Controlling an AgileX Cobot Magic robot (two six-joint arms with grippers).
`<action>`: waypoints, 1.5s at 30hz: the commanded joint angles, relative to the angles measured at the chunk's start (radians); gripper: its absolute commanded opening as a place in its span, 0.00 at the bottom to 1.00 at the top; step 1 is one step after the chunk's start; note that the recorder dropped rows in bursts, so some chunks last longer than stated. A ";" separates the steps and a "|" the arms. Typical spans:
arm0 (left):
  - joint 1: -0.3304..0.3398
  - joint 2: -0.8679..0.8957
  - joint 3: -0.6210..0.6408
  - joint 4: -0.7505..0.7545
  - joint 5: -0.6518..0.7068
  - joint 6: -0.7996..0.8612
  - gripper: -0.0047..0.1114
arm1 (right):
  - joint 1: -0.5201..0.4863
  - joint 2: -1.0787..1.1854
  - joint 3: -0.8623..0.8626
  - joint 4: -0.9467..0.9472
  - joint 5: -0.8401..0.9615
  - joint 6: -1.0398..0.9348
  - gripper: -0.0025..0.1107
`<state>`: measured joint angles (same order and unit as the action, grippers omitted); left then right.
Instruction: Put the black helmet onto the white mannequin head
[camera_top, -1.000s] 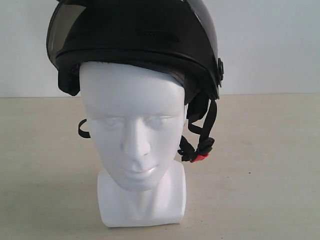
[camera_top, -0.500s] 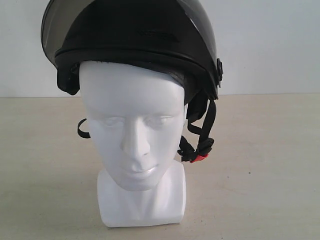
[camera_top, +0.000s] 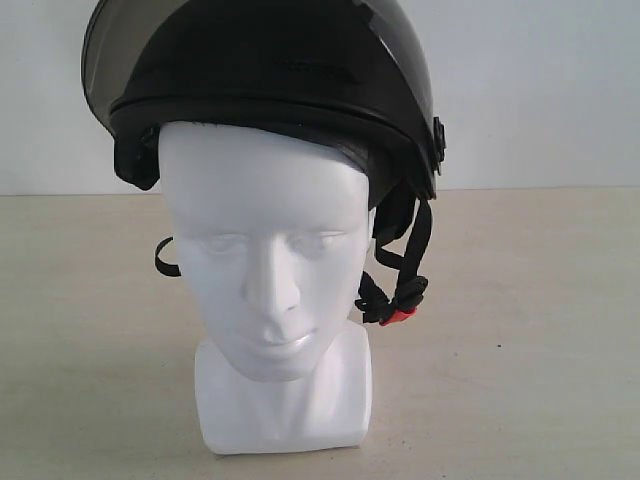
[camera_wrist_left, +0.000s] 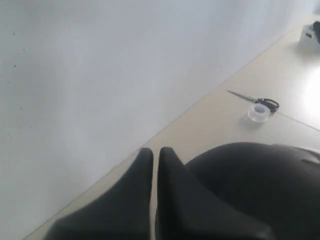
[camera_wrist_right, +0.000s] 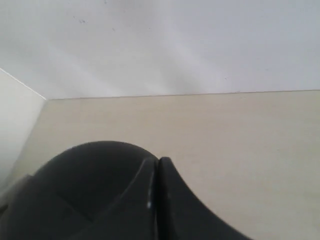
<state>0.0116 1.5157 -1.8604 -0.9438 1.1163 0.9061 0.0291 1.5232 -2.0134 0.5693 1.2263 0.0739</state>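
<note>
On desk (camera_wrist_left: 225, 125): scissors (camera_wrist_left: 252, 98) and tape roll (camera_wrist_left: 259, 112) side by side, well apart from helmet (camera_top: 270, 80). The helmet sits on head (camera_top: 270, 260), opening facing the camera like the face, visor (camera_top: 105, 60) raised, rim lower on view's right, straps (camera_top: 410, 260) hanging loose. Fingers together, nothing between: left gripper (camera_wrist_left: 155, 162), right gripper (camera_wrist_right: 157, 170), each beside the shell.

Soft, even light is filling the exterior view, and shadows are barely showing on the surface (camera_top: 520, 330). The white mannequin head (camera_top: 265, 250) is catching mild glare on its lips, while the black helmet (camera_top: 270, 70) is swallowing detail. In the wrist views the left hand (camera_wrist_left: 155, 152) and right hand (camera_wrist_right: 158, 162) are appearing as blurred dark silhouettes; the surface near the tape roll (camera_wrist_left: 259, 112) is bleaching white.
</note>
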 joint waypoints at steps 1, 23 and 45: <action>0.007 -0.019 0.003 -0.056 -0.046 -0.041 0.08 | -0.183 0.079 -0.002 0.361 -0.005 -0.130 0.02; 0.007 0.022 0.003 -0.112 -0.141 -0.285 0.08 | -0.205 0.372 0.130 0.755 -0.005 -0.636 0.02; 0.007 0.079 0.003 -0.008 0.023 -0.327 0.08 | -0.038 0.128 0.396 0.677 -0.005 -0.777 0.02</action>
<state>0.0158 1.5887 -1.8604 -0.9559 1.1196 0.5867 -0.0103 1.6906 -1.6725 1.1812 1.2192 -0.6331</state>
